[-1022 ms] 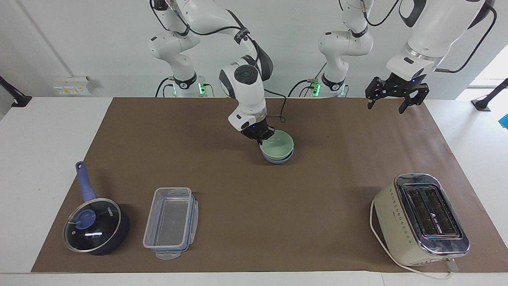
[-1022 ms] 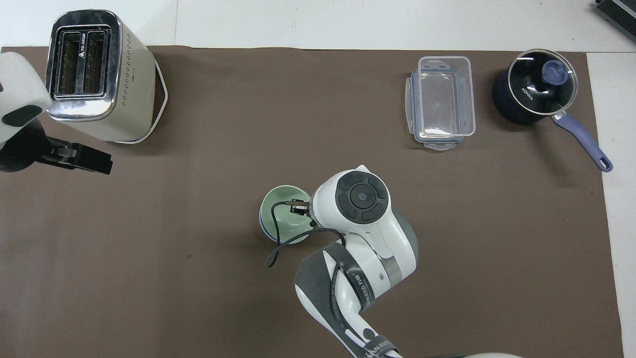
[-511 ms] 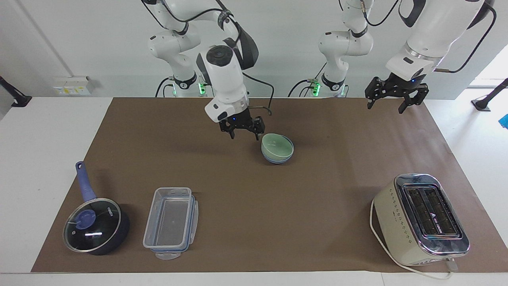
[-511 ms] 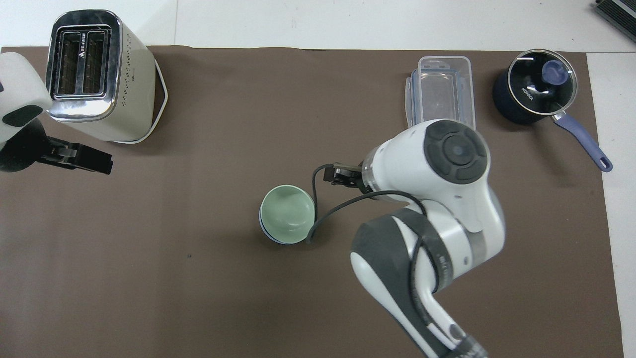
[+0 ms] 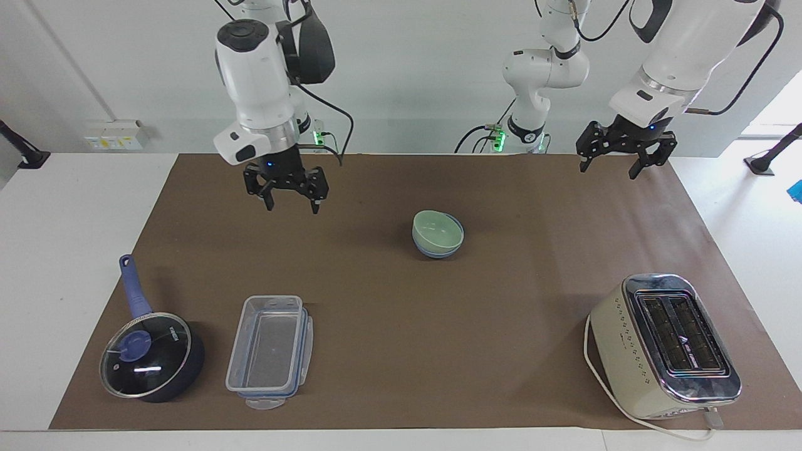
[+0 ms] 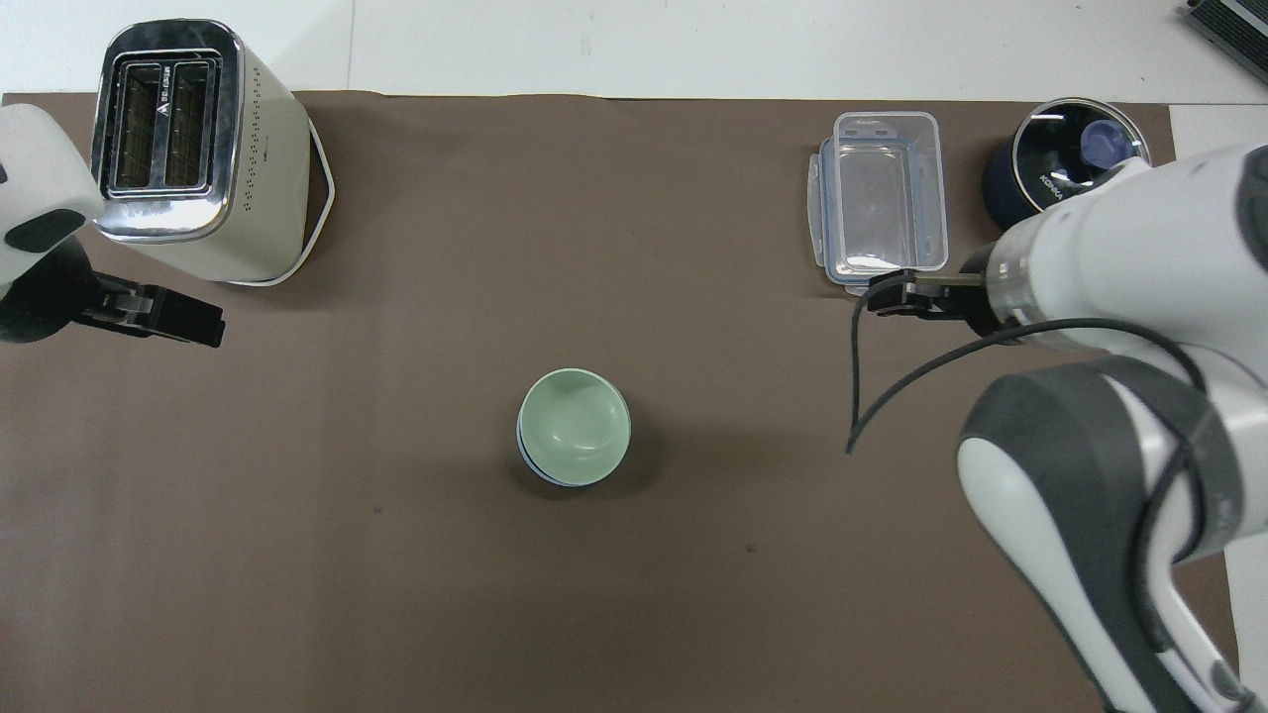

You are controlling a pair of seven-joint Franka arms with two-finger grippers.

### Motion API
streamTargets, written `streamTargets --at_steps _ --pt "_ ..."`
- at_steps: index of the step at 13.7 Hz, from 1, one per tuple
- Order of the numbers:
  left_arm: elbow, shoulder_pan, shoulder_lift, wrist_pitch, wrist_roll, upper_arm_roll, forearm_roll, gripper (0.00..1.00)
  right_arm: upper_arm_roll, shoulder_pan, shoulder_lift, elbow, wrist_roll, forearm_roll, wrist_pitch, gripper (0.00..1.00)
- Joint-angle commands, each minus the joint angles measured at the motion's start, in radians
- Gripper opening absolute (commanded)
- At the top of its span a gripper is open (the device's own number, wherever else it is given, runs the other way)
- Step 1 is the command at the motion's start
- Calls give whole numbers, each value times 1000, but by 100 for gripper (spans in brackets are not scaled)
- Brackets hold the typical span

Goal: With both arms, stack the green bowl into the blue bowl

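The green bowl (image 5: 437, 230) sits nested in the blue bowl (image 5: 438, 251) (only its rim shows) mid-surface. The right tool (image 5: 289, 203) hangs empty over the mat (image 5: 388, 351), fingers apart; the left tool (image 5: 611, 168) waits, fingers apart, over the mat's edge by its base.

A white desk (image 5: 69, 207) carries a wide brown mat (image 5: 388, 351) that covers most of its top. A plain pale wall (image 5: 125, 69) rises at the robots' end, with a white socket strip (image 5: 116, 134) mounted low on it. Bright daylight enters at a window (image 5: 774, 113) toward the left arm's end.
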Motion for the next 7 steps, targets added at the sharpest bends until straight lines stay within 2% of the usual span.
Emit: streamTargets --at_steps 1,7 --pt "-6 -4 -10 5 11 2 10 100 11 -75 -20 61 -63 -11 -113 100" --pt "-6 -4 -10 5 11 2 10 100 9 -171 -18 251 -139 -17 -367 100"
